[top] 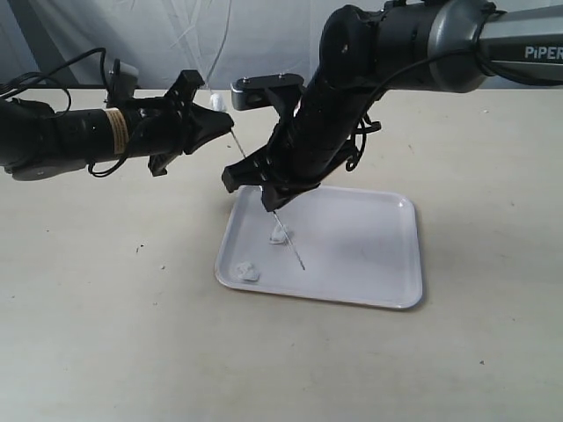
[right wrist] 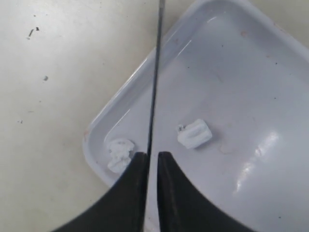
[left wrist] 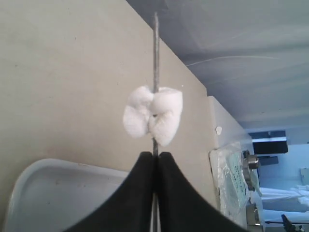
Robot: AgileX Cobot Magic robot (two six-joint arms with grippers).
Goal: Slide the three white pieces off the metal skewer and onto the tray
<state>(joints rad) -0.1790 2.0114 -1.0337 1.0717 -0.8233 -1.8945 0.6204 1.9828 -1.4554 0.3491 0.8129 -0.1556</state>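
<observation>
The metal skewer (top: 295, 251) slants down over the white tray (top: 352, 246), its lower tip close above the tray floor. My left gripper (top: 227, 130) (left wrist: 155, 152) is shut on its upper part. One white piece (left wrist: 153, 116) (top: 218, 103) is still threaded on the skewer (left wrist: 156, 58) just beyond those fingertips. My right gripper (top: 268, 198) (right wrist: 152, 153) straddles the skewer (right wrist: 157, 72) lower down, with a narrow gap between its jaws and the rod along one finger. Two white pieces lie loose on the tray (right wrist: 241, 96): one (right wrist: 119, 153) (top: 249, 271) by the corner, the other (right wrist: 194, 134) (top: 280, 235) near the rod.
The tray sits on a beige table (top: 106, 334) with a few dark specks (top: 138, 250). A clear plastic packet (left wrist: 231, 164) and a small white scrap (left wrist: 218, 129) lie at the table's far side. A white curtain hangs behind.
</observation>
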